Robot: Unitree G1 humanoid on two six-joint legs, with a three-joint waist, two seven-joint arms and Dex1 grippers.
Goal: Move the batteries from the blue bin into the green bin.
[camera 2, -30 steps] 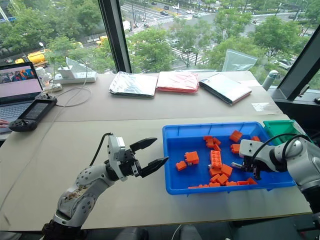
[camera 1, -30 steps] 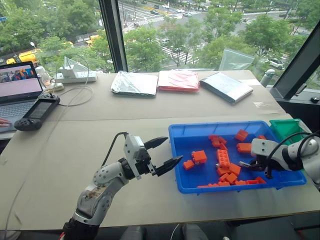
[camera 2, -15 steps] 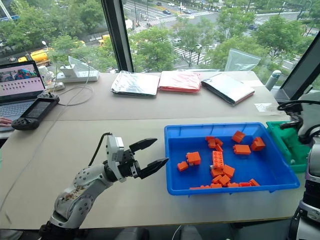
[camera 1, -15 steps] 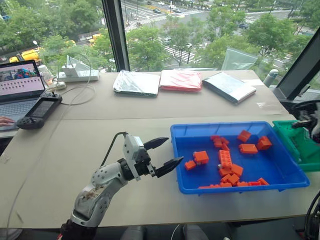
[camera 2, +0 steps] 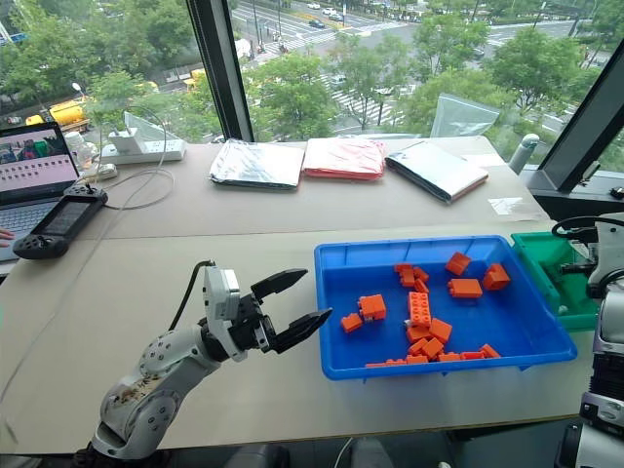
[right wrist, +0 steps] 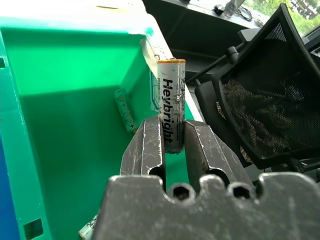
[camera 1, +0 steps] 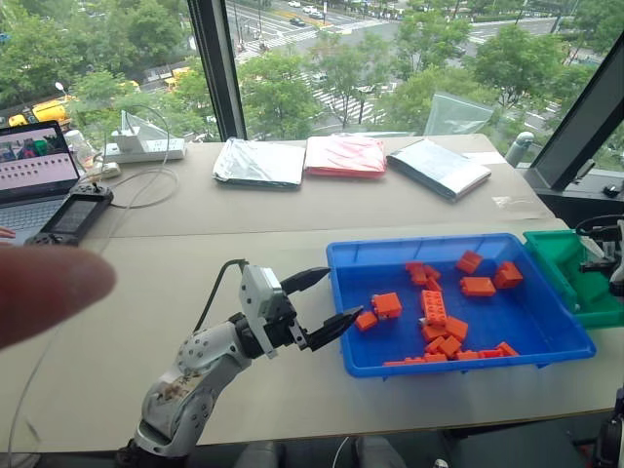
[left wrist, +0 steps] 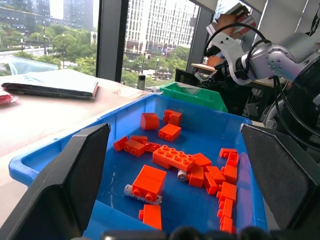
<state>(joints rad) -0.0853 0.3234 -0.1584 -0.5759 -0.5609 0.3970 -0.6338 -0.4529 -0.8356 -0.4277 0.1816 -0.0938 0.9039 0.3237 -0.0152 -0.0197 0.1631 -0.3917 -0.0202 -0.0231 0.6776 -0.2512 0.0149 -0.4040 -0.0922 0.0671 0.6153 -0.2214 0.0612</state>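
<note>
Hovering beside the blue bin (camera 1: 343,261), the left gripper (camera 1: 319,301) has its fingers spread and empty. Two batteries (left wrist: 142,193) lie among the orange bricks (camera 1: 432,310) there. Over the green bin (right wrist: 70,150), the right gripper (right wrist: 172,142) pinches another battery (right wrist: 171,102). Drop step, I judge; next, spread the fingers so it falls inside.

Silver battery (right wrist: 171,105) upright over green bin (right wrist: 75,150); two more in blue bin (left wrist: 170,120) w/ bricks.

The right gripper (right wrist: 172,142) carried a battery (right wrist: 171,102) from the blue bin (camera 1: 444,363) to over the green bin (right wrist: 75,130).
</note>
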